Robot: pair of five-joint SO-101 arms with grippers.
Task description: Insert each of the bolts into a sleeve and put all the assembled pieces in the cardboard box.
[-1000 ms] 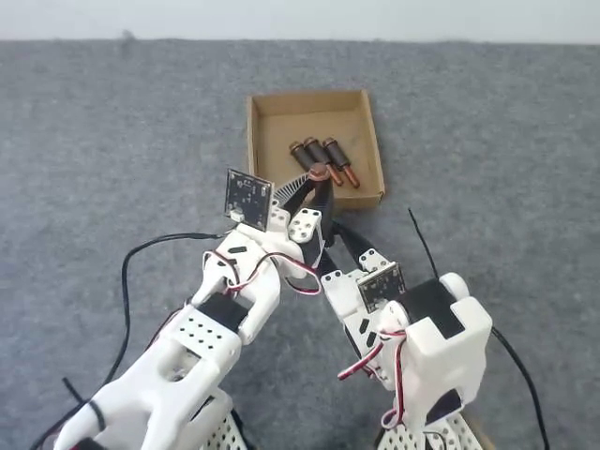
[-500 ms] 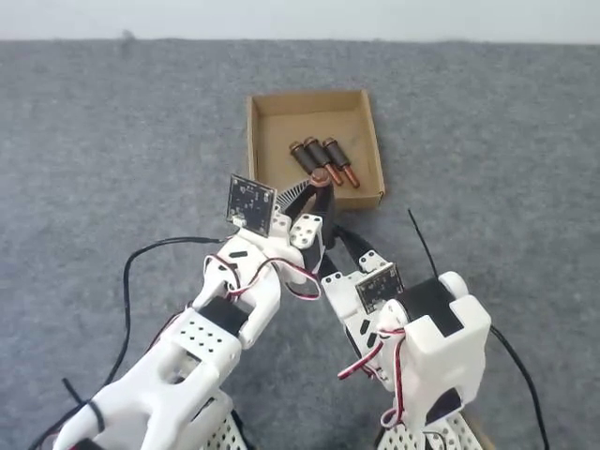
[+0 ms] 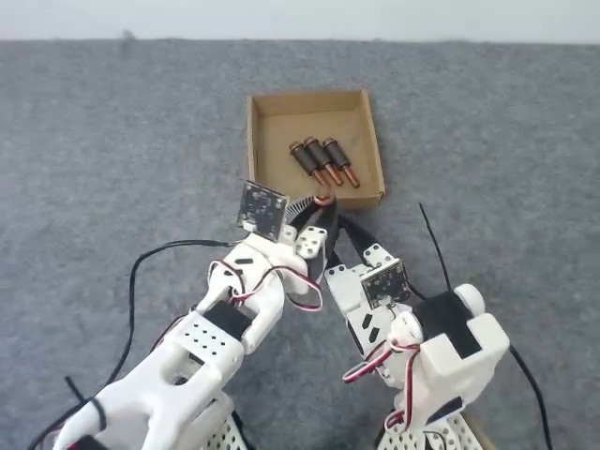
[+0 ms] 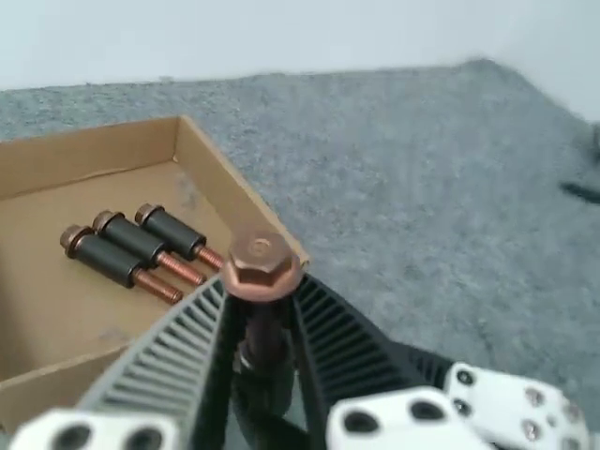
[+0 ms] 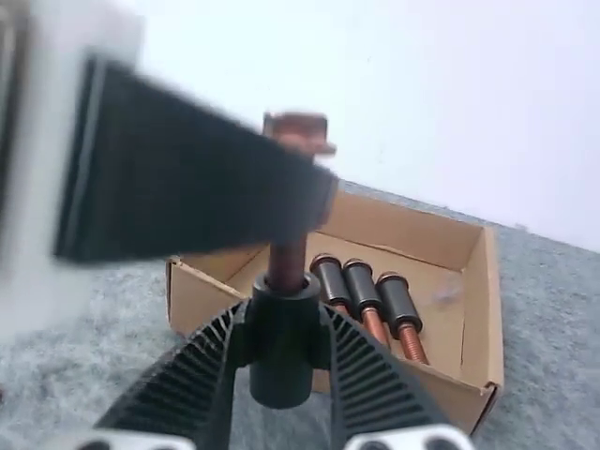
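My left gripper [image 4: 261, 314] is shut on a copper bolt [image 4: 260, 265], which stands upright with its hex head above the fingers. Below it, my right gripper [image 5: 281, 352] is shut on a black sleeve [image 5: 280, 361], and the bolt's shank [image 5: 287, 260] runs down into the sleeve's top. In the high view both grippers, left [image 3: 317, 214] and right [image 3: 336, 228], meet just in front of the cardboard box [image 3: 265, 111]. Three assembled pieces [image 3: 323, 162] lie side by side in the box, near its right front corner.
The grey carpet spreads open on all sides of the box. A black cable [image 3: 164, 248] loops on the carpet left of the left arm, and another cable [image 3: 433, 244] trails right of the right arm. The box's front wall [image 3: 356, 199] stands right behind the grippers.
The left gripper has lowered the bolt into the sleeve, while the right gripper has stayed nearly in place. The right arm's upper part has shifted slightly right.
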